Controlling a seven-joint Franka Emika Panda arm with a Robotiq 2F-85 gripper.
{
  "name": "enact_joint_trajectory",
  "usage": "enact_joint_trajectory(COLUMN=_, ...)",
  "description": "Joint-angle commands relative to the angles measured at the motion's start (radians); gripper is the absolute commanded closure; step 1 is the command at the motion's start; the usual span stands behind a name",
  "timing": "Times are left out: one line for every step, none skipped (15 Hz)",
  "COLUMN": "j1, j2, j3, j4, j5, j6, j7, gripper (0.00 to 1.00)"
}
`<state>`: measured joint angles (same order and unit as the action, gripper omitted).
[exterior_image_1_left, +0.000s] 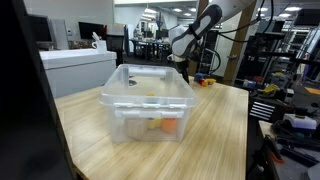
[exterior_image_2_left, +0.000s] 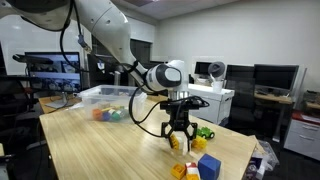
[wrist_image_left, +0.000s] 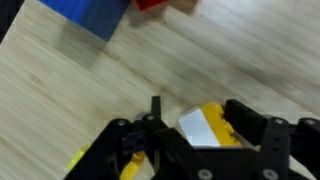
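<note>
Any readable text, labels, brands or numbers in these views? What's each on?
No text can be read in any view.
Yellow block: plain faces, no print.
Blue block: plain, no print.
Bin: clear plastic, no label visible.
Monitor in the background: whatever is on screen is too small and blurred to read.

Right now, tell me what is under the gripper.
Under the gripper, a yellow block lies on the wooden table, between the open jaws. The gripper's black body hides the block's near edge.
</note>
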<state>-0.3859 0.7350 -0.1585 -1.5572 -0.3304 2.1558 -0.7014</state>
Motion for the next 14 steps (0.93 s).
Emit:
enact_joint_trajectory(j1=0.005, j2=-0.030, j3=-0.004, j4=-0.019, j5=0.009, j6=-0.013, j7=-0.006, gripper=0.63)
enact_joint_trajectory(j1=0.006, j2=-0.040, j3=-0.003, j4=-0.021, j5=0.012, j6=-0.015, j7=-0.003, gripper=0.69)
enact_joint_trajectory(j1=0.006, j2=-0.054, j3=0.000, j4=-0.020, j5=0.019, j6=-0.018, j7=-0.004, gripper=0.78)
enact_joint_trajectory(j1=0.005, j2=-0.069, j3=0.004, j4=-0.017, j5=0.025, j6=-0.014, j7=-0.006, gripper=0.85)
enact_joint_trajectory(j1=0.006, j2=-0.081, j3=0.007, j4=-0.013, j5=0.030, j6=-0.012, j7=-0.007, gripper=0.92)
enact_joint_trajectory(j1=0.007, j2=-0.098, j3=0.010, j4=-0.011, j5=0.034, j6=-0.005, j7=-0.007, gripper=0.97)
enact_joint_trajectory(j1=0.008, j2=-0.116, j3=0.016, j4=-0.012, j5=0.039, j6=0.001, j7=-0.011, gripper=1.00)
enact_joint_trajectory(j1=0.010, j2=-0.139, j3=0.022, j4=-0.015, j5=0.042, j6=0.014, j7=-0.012, gripper=1.00)
enact_joint_trajectory(j1=0.019, j2=-0.153, j3=0.018, j4=-0.018, j5=0.031, j6=0.029, j7=-0.004, gripper=1.00)
enact_joint_trajectory(j1=0.026, j2=-0.160, j3=0.016, j4=-0.014, j5=0.026, j6=0.018, j7=-0.004, gripper=0.74)
enact_joint_trajectory(j1=0.029, j2=-0.167, j3=0.016, j4=-0.016, j5=0.028, j6=0.016, j7=-0.004, gripper=0.72)
enact_joint_trajectory(j1=0.031, j2=-0.172, j3=0.017, j4=-0.015, j5=0.033, j6=0.010, j7=-0.005, gripper=0.66)
enact_joint_trajectory(j1=0.034, j2=-0.169, j3=0.012, j4=-0.014, j5=0.028, j6=0.007, j7=-0.002, gripper=0.60)
enact_joint_trajectory(j1=0.037, j2=-0.163, j3=0.006, j4=-0.013, j5=0.020, j6=0.005, j7=0.005, gripper=0.53)
